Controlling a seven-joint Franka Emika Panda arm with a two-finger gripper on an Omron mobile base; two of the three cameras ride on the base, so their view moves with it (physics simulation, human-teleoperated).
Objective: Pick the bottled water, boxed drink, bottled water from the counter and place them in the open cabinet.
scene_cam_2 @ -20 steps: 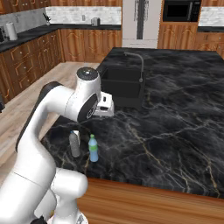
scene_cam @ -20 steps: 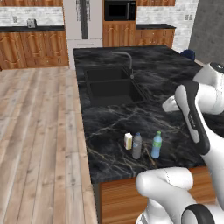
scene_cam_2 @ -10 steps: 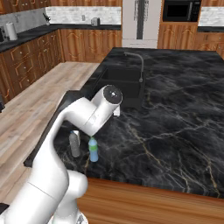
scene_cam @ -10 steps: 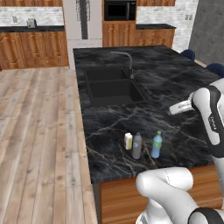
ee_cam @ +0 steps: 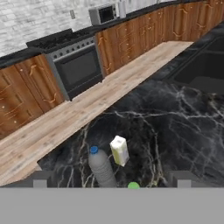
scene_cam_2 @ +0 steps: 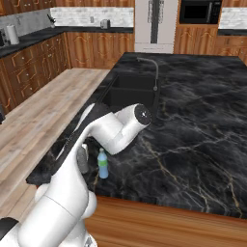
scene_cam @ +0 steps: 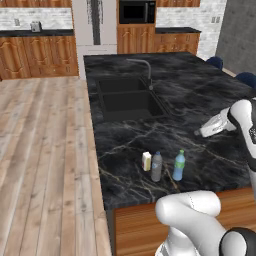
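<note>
Three drinks stand in a row near the front edge of the black marble counter [scene_cam: 200, 90]. The cream boxed drink [scene_cam: 146, 161] is leftmost, then the greyish bottled water [scene_cam: 156, 166], then the blue bottled water [scene_cam: 178, 165] with its green cap. My gripper [scene_cam: 201, 132] hovers above the counter, up and to the right of them, pointing their way. In the hand view the gripper [ee_cam: 111, 179] is open and holds nothing; its fingertips [ee_cam: 41, 178] stand wide apart. Beyond them stand the greyish bottle [ee_cam: 101, 166] and the carton [ee_cam: 120, 150]. The open cabinet is out of view.
A black sink [scene_cam: 127, 97] with a curved faucet [scene_cam: 142, 67] lies behind the drinks. Wood flooring [scene_cam: 45, 150] runs left of the counter. An oven [ee_cam: 78, 65] and wooden drawer fronts line the far wall. My arm [scene_cam_2: 120, 130] partly hides the greyish bottle [scene_cam_2: 83, 159].
My arm has folded down and swung right, bringing the hand low over the counter to the right of the drinks. The three drinks have not moved.
</note>
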